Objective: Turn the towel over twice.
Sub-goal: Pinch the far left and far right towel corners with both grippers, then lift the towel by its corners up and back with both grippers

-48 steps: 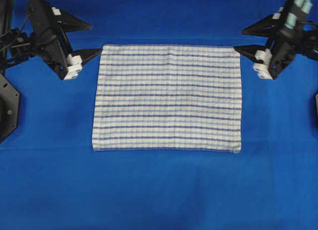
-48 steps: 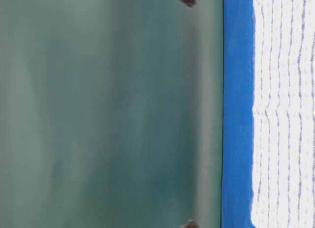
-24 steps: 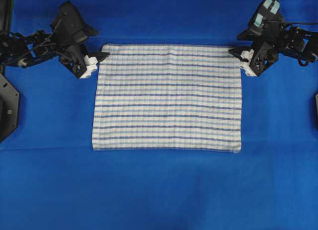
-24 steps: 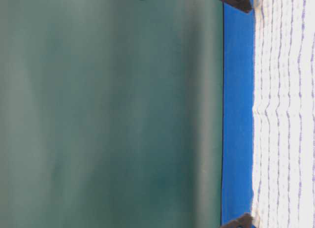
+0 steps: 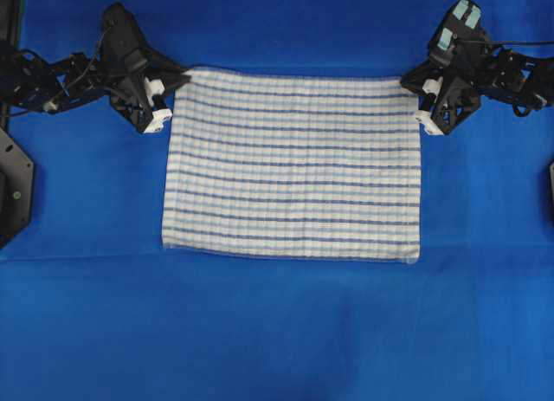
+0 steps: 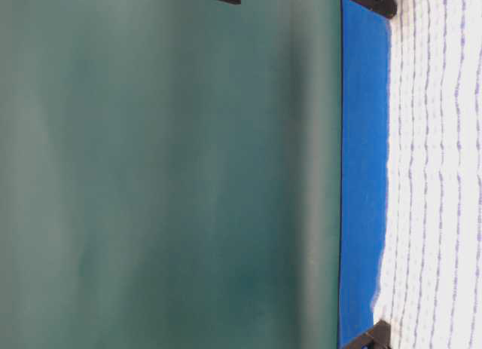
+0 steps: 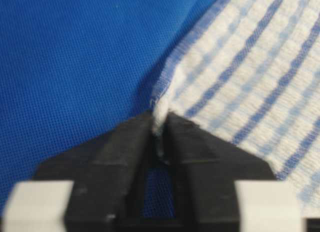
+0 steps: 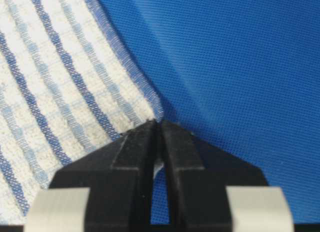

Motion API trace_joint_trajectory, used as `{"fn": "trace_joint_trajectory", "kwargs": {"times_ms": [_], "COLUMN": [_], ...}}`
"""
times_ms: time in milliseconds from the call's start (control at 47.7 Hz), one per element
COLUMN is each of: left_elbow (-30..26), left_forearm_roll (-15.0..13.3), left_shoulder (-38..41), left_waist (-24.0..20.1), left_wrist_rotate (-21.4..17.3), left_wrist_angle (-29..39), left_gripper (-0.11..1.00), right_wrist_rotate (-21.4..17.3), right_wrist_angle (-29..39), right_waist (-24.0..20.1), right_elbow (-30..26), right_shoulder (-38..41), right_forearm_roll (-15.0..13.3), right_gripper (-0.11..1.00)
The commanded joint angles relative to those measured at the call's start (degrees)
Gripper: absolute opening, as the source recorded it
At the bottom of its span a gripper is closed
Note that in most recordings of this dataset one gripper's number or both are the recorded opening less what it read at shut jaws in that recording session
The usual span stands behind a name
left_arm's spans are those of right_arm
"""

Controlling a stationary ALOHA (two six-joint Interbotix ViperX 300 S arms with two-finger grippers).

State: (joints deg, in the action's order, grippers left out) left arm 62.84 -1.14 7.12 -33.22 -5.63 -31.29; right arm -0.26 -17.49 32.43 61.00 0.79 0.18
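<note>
Towel (image 5: pixel 292 163) looks soft and floppy, so left claw (image 7: pixel 159 126) and right claw (image 8: pixel 156 126) pinch its far corners.

The towel (image 5: pixel 292 165) lies flat on the table cloth (image 5: pixel 277 332)

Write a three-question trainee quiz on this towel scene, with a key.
1. True or false: the left claw is shut on a corner of the white woven towel with blue stripes.
2. What does the right claw pinch? A) a towel corner B) the towel's middle C) nothing
3. Fill in: the towel lies on a plain ____ table cloth.

Key: 1 true; 2 A; 3 blue.
</note>
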Motion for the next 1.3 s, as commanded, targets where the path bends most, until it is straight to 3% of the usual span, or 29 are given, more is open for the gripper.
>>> {"fn": "trace_joint_trajectory", "kwargs": {"times_ms": [0, 210, 482, 859, 1278], "left_elbow": [-0.09, -0.09, -2.02, -9.4, -17.93], "left_forearm_roll": [-0.09, -0.09, -0.18, -0.18, -0.09], "left_shoulder": [-0.44, -2.55, -12.39, -20.3, -25.84], "left_waist": [-0.35, 0.26, -1.14, -7.91, -8.17], "left_wrist_rotate": [0.09, 0.35, -0.26, -2.64, -6.15], "left_wrist_angle": [0.79, 0.88, 2.29, 7.56, 14.33], "left_gripper": [0.03, 0.04, 0.04, 0.04, 0.04], "right_wrist_rotate": [0.09, 0.09, 0.44, 3.34, 5.98], "right_wrist_angle": [-0.18, 0.0, 3.16, 9.32, 15.91], "right_waist": [0.35, 0.53, 4.48, 10.81, 11.6], "right_elbow": [-0.35, -1.41, -4.39, -12.22, -20.83], "right_shoulder": [-0.7, -2.02, -7.91, -15.47, -21.27], "right_forearm_roll": [-0.09, -0.09, -0.18, -0.62, -0.62], "right_gripper": [0.06, 0.06, 0.06, 0.06, 0.06]}}
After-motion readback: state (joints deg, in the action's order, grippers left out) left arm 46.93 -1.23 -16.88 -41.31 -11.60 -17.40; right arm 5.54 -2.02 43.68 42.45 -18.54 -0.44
